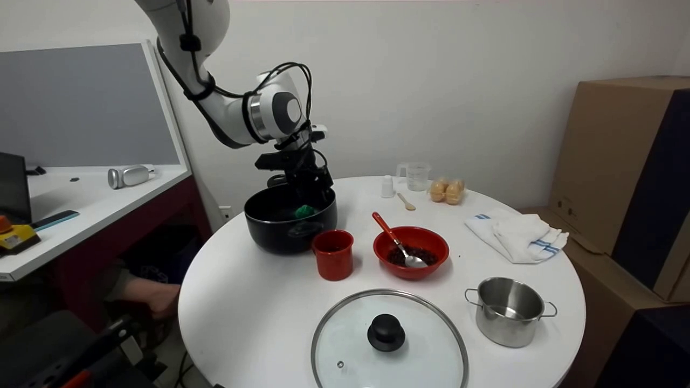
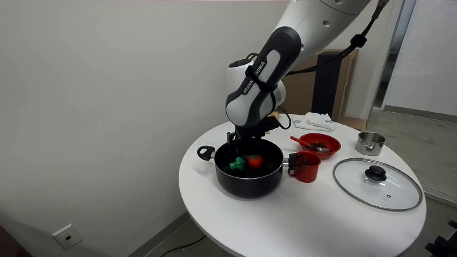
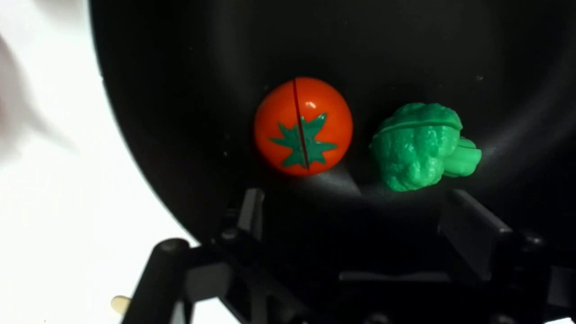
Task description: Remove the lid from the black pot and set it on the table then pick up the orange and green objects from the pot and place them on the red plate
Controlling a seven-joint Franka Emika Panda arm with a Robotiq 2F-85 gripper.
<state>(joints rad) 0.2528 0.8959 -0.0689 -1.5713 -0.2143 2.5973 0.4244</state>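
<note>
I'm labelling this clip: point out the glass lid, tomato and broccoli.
Glass lid [image 1: 387, 333], in an exterior view: its black knob.
Tomato [image 3: 310, 135], wrist view: its green leaf mark.
Broccoli [image 3: 416, 146], wrist view: its bumpy head.

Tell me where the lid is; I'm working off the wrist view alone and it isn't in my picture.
Observer: The lid lies on the white table, near the small steel pot.
Operator: Does the red bowl hold anything?
Observer: Yes, a spoon rests in it among dark bits.
Operator: Anything close to the black pot on the outside?
Observer: A red cup stands close beside it; I can't tell whether they touch.
</note>
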